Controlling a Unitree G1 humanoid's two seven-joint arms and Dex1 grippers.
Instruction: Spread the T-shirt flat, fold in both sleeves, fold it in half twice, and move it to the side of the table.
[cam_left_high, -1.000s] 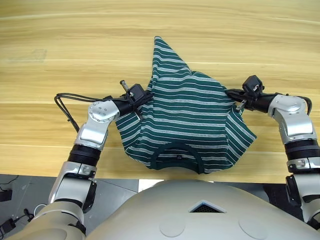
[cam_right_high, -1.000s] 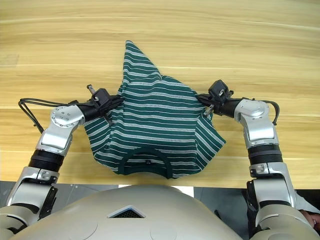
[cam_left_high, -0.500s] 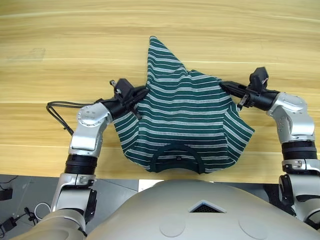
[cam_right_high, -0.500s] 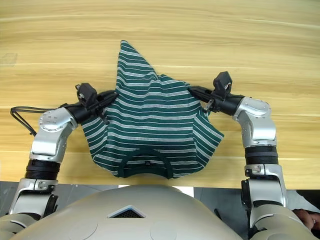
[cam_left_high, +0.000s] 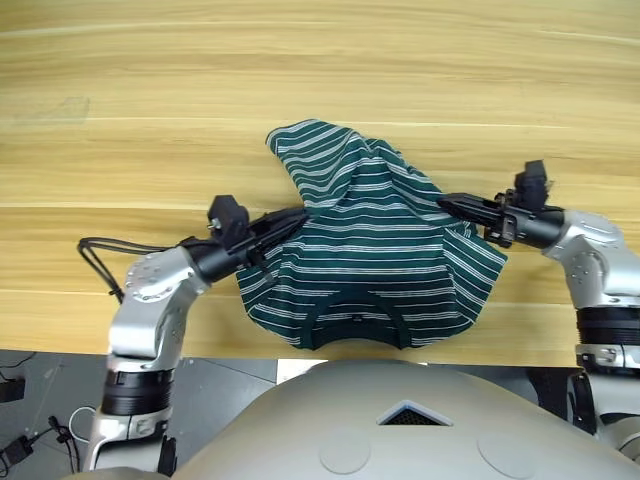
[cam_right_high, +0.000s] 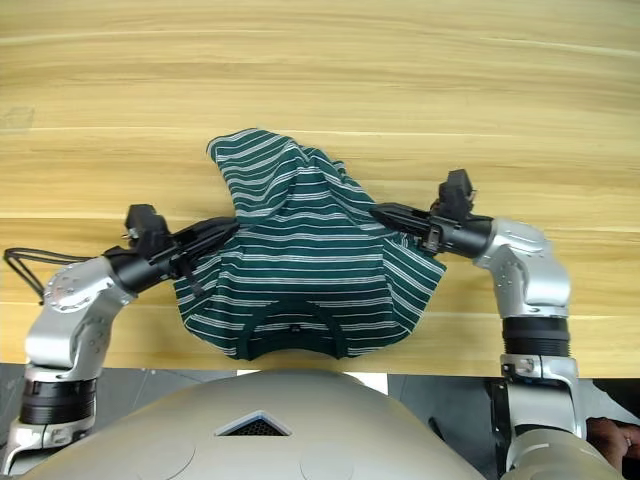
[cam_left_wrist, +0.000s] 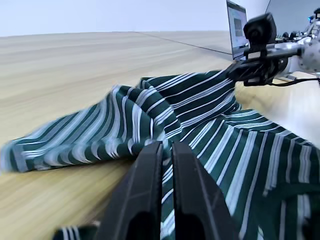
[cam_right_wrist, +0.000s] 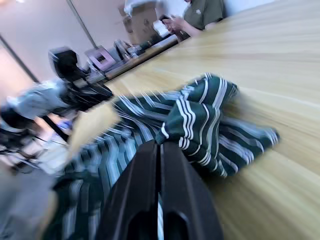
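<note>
A dark green T-shirt (cam_left_high: 375, 255) with white stripes lies bunched on the wooden table (cam_left_high: 150, 100), its collar (cam_left_high: 355, 322) at the near edge. The far part of the shirt is heaped into a rumpled fold (cam_left_high: 315, 145). My left gripper (cam_left_high: 297, 216) is shut on the shirt's left side, and its closed fingers (cam_left_wrist: 150, 165) pinch striped cloth in the left wrist view. My right gripper (cam_left_high: 448, 203) is shut on the right side, fingers (cam_right_wrist: 172, 165) together at the fabric. The cloth between the two grippers is raised and loosely stretched.
Bare wood stretches beyond the shirt and to both sides of it. The table's near edge (cam_left_high: 200, 348) runs just under the collar. A laptop (cam_left_wrist: 235, 25) stands off past the table's right end.
Both grippers have drawn back toward the near edge, taking the shirt with them. The far point of the shirt, stretched out before, has slumped into a heap toward the left.
</note>
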